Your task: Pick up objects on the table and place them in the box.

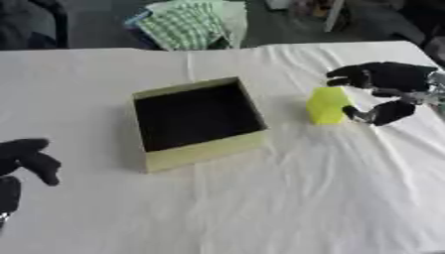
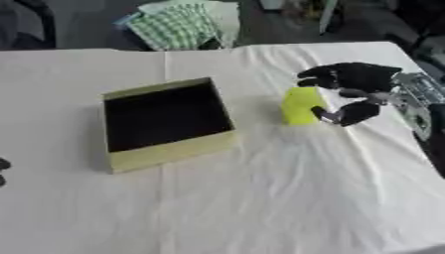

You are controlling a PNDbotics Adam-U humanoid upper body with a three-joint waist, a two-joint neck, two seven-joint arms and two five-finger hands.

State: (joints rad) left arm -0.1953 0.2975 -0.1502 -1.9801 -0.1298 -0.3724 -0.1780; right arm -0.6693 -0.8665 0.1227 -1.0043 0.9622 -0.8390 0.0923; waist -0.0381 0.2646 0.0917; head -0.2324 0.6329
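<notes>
At the lower left edge the robot's black left hand (image 1: 24, 159) hangs idle over the white cloth-covered surface (image 1: 287, 208), its fingers relaxed and holding nothing, well apart from everything else. Further right, near the middle of the surface, sits the square open-topped cardboard box with olive-yellow walls and a dark inside (image 1: 201, 153); nothing shows inside it, so the task looks to be at its start or between objects. To the right of the box, apart from it with a strip of cloth between, stands the small bright yellow-green block (image 1: 327, 105), upright on the cloth, boxy with flat faces and a plain surface; its material cannot be made out, though it looks rigid and light. At the far right the black right hand (image 1: 387, 94) is cupped around the block from its right side, fingers arched over the block's top far corner and thumb low against its near right face; it appears to touch the block, but whether the grasp is closed is hard to tell. The step in hand seems to be the pick-up. The next move would call for closing on the block, lifting it clear of the cloth, carrying it leftward over the near wall and letting go above the dark interior.
</notes>
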